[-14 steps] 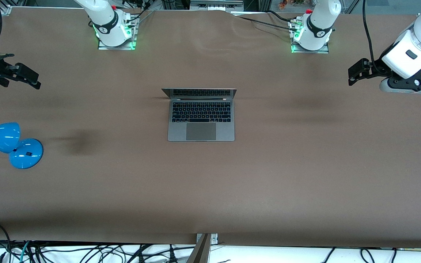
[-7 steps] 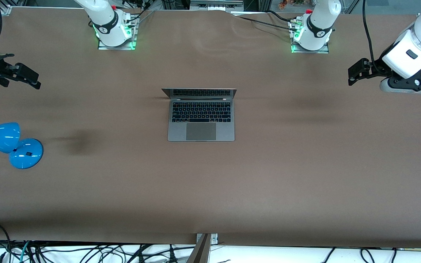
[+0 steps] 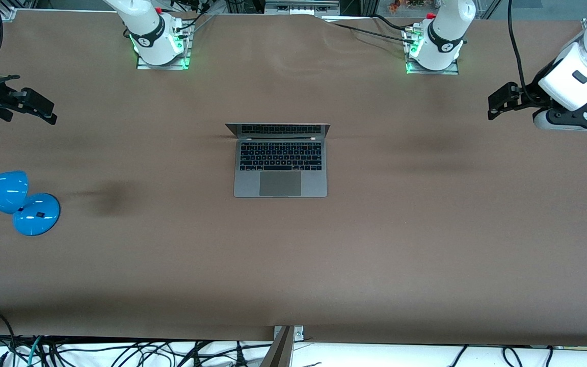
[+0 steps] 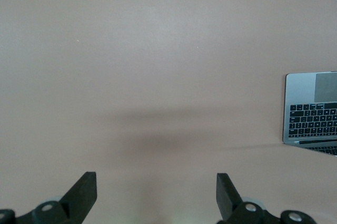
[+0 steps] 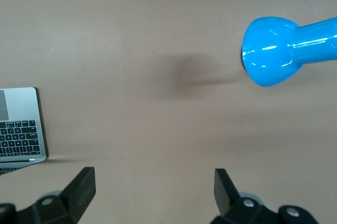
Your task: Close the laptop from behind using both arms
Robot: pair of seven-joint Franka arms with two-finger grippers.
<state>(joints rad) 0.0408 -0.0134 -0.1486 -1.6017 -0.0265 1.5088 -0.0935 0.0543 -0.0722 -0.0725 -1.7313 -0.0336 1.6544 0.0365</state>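
The space-grey laptop [image 3: 280,168] lies open in the middle of the brown table [image 3: 426,229], its lid [image 3: 277,130] upright on the side toward the arm bases. Part of it shows in the left wrist view [image 4: 311,109] and in the right wrist view [image 5: 20,124]. My left gripper [image 3: 497,102] is open and empty, up over the table's left-arm end; its fingers [image 4: 84,192] stand wide apart over bare table. My right gripper [image 3: 33,108] is open and empty over the table's right-arm end; its fingers [image 5: 81,187] are wide apart.
A blue desk lamp [image 3: 16,201] stands at the right arm's end of the table, nearer the front camera than the right gripper; its head shows in the right wrist view [image 5: 284,50]. The arm bases [image 3: 161,43] [image 3: 433,48] stand along the table's edge. Cables hang below the front edge.
The left arm's hand has shifted slightly toward the left arm's end of the table. The right arm and the laptop have not moved.
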